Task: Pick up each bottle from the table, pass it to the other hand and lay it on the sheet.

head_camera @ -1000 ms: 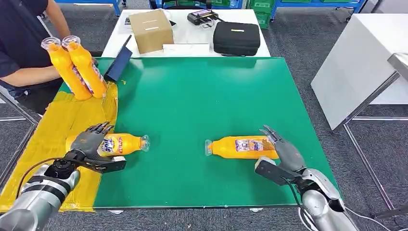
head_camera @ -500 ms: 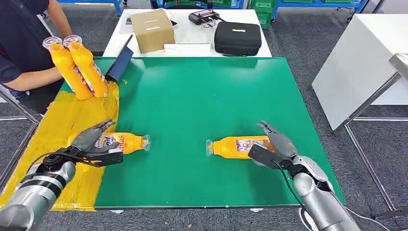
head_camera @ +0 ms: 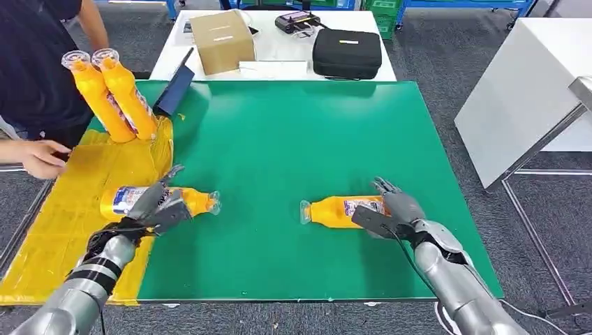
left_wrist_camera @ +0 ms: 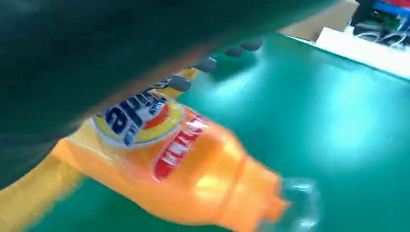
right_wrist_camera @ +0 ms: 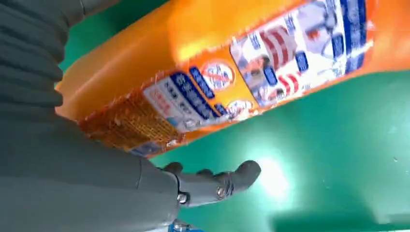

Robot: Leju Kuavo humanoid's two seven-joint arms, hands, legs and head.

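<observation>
Bottle now sits beside the right hand's open fingers; left hand, spread, has lifted off its bottle.

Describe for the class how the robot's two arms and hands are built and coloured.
Both arms are silver metal with black banded joints and thin black cables along the wrists. The left hand and right hand are grey, with darker fingers. A ribbed grey cover sits behind the right hand.
</observation>
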